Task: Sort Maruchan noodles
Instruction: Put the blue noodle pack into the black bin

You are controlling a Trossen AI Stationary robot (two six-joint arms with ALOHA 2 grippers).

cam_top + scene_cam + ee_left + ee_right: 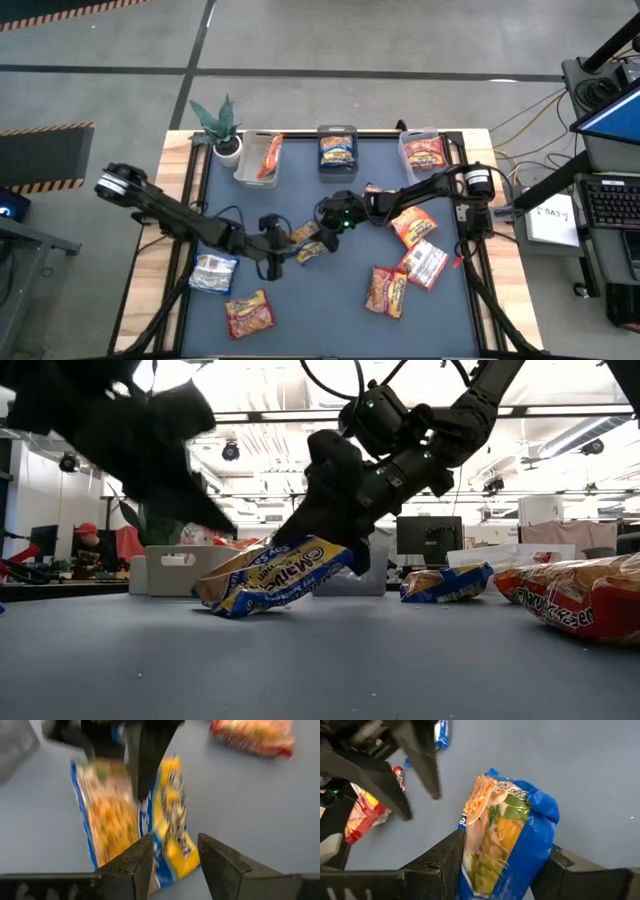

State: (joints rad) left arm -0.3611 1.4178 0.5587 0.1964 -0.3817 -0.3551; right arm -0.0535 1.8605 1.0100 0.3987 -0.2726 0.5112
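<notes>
The blue-yellow packet [507,835] is gripped by the right hand [502,865] above mid-table; the left hand [175,862] is open beside it. It could be knocked loose by a collision.

Blue-grey table [330,300] with scattered noodle packets [386,291], bins [257,160], potted plant [222,128].

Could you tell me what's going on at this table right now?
The two arms are sorting ramen packets into three clear bins at the table's far edge. At mid-table the right gripper is closed on a blue-and-yellow packet, one end lifted. The left gripper sits right beside it with its fingers apart, holding nothing. Red and white packets lie loose on the mat.
</notes>
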